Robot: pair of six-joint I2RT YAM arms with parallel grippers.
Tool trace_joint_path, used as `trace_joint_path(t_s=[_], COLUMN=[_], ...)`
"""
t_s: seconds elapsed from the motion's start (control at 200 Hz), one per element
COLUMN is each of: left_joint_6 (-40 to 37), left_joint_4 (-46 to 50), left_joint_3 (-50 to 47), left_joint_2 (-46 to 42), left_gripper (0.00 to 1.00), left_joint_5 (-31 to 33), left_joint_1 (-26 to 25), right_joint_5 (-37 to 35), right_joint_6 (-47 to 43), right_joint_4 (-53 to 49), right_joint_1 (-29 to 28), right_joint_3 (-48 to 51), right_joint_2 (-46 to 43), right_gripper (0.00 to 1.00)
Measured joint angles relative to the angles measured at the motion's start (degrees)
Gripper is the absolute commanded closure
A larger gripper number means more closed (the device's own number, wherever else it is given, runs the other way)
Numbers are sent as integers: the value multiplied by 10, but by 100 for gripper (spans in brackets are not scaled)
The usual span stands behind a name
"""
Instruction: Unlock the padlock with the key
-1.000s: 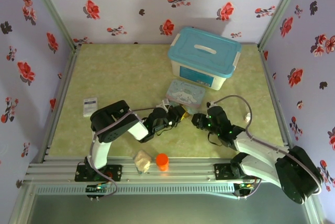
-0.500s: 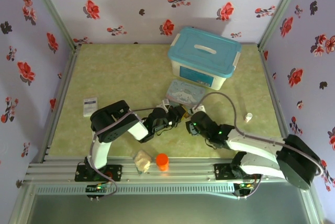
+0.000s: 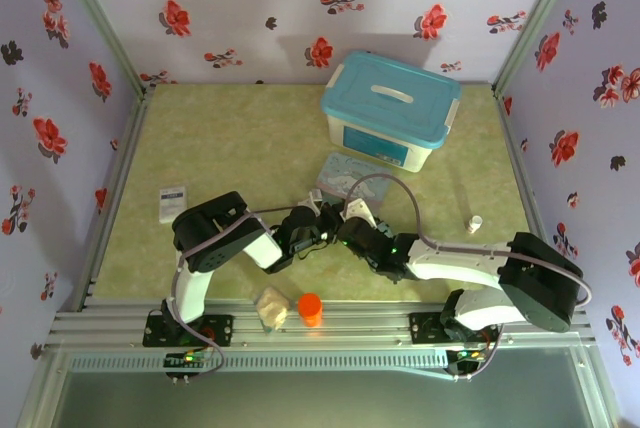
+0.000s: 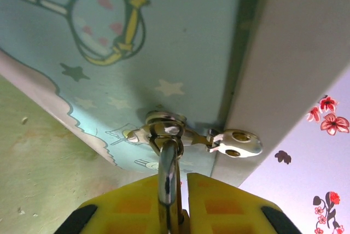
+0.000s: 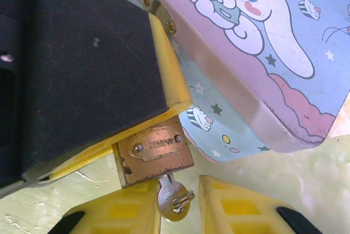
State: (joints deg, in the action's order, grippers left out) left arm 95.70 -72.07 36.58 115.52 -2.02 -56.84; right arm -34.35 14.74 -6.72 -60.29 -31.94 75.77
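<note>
Right end effector has moved in on the padlock, part-open astride its key, while left end effector clamps the shackle to steady it.

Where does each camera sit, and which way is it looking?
Top external: above and behind, looking down at the table; left arm and right arm show.
Left wrist: on the left arm, facing the tin; left pincer clamps the padlock.
Right wrist: on the right arm, facing padlock and key; right pincer flanks the key.
Shared: both wrist views show padlock and tin.
</note>
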Motion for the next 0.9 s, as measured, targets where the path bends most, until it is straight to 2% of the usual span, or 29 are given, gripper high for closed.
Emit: trace_joint_path(t_s=[0.11,0.25,0.35,0.5,0.58,0.64,0.79,0.9], left_joint_6=[0,0,0,0,0,0,-6,-21], left_joint_4=[-1,6,9,7,7,3,1,10], left_joint_3=[0,0,0,0,0,-1,-14,-23], left_joint_2=[0,0,0,0,0,0,0,0], left_gripper=[100,100,100,100,100,100,100,100], left_joint_5=[0,-2,-2,-2,-7,-13,-22,-28], left_joint_1=[0,2,5,6,6,6,8,12], right_joint_5=[5,36,98,235,290,306,303,282], right_joint_6=[-13,-29,-27,-7,10,25,57,85], right_joint_4=[11,35,56,92,106,108,85,67], right_joint_1=[0,13,46,116,142,149,153,153], right_joint_3=[2,14,27,56,71,79,89,92], right_joint_2=[2,-2,-19,-58,-74,-88,-151,-206], right_gripper=[87,92,92,92,84,73,57,53])
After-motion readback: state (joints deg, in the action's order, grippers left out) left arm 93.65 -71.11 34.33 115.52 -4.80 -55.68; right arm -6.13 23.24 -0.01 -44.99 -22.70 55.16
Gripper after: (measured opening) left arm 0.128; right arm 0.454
